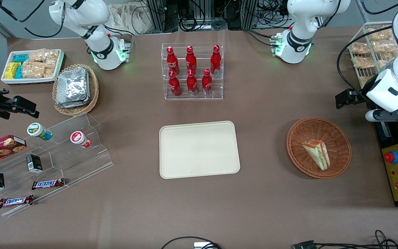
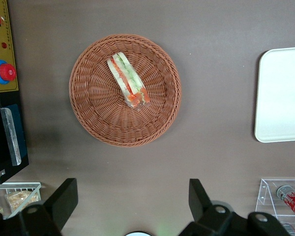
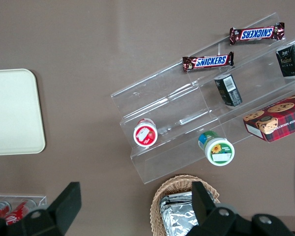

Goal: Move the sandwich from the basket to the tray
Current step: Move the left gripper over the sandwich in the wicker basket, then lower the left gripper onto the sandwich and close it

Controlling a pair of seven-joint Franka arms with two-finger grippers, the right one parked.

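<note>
Sandwich (image 2: 127,80), one, in one basket (image 2: 93,118); one bare tray (image 1: 199,149); gripper (image 2: 132,196) wide, above table.

**Readable labels on the table**

"SNICKERS" stands in white-and-blue lettering on two brown candy bars (image 1: 48,183) (image 1: 15,201) lying on the clear stepped display (image 1: 81,155) toward the parked arm's end of the table; the right wrist view shows the same word on both. The red bottles (image 1: 191,71) in the clear rack carry white script too small to read. The gripper (image 2: 132,206), fingers spread above the bare tabletop near the basket (image 2: 125,89), bears no text.
</note>
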